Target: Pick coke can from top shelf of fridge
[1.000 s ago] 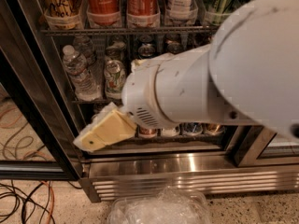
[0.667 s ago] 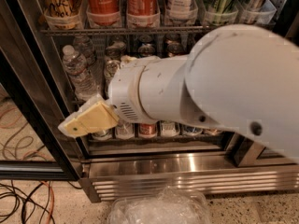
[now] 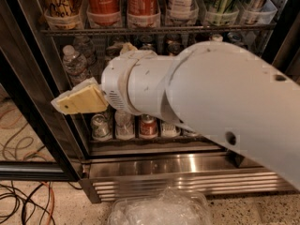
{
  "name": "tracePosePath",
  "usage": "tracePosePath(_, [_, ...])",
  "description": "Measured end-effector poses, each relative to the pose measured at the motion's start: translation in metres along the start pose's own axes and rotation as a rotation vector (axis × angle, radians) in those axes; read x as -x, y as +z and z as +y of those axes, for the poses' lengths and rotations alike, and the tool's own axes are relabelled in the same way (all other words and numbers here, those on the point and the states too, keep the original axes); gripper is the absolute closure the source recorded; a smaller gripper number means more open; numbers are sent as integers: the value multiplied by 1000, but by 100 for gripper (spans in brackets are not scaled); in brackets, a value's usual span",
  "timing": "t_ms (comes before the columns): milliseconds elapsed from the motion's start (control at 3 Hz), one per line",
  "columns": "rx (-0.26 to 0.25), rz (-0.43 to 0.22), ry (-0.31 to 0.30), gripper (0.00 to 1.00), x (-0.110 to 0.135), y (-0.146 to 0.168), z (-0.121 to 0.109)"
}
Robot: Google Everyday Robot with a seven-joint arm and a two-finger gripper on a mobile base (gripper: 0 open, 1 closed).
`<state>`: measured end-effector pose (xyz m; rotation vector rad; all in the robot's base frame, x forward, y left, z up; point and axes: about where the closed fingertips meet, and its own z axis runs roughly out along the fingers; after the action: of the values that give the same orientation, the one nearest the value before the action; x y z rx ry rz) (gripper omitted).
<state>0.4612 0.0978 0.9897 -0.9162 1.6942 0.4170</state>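
A red coke can (image 3: 103, 1) with white script stands in a clear tray on the top shelf (image 3: 154, 30), a dark wire rack along the upper edge of the view. A second red can (image 3: 143, 1) stands right of it. The fridge (image 3: 178, 165) fills the view, with its steel base and slatted grille below. My white arm (image 3: 211, 97) crosses in front of the middle rack and hides much of it. My gripper (image 3: 77, 100), pale yellow, points left in front of the left end of the middle rack, well below the coke can.
A gold-orange can (image 3: 58, 1) stands left of the coke can. Water bottles (image 3: 75, 62) and short cans (image 3: 147, 125) sit on the lower racks. The black door frame (image 3: 28, 102) runs down the left. Cables (image 3: 18, 200) lie on the floor, with crumpled clear plastic (image 3: 159, 210) at the bottom.
My arm has swung left. The gripper has moved to the middle rack's left end. The cans have not moved.
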Motion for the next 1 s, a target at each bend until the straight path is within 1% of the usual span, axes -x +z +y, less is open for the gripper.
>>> tracePosePath(333, [0,0,0,0,0,0,0])
tracePosePath(667, [-51,-20,16,0,-1,6,-2])
tracePosePath(1000, [-141,-36,84,0,-19,16,3])
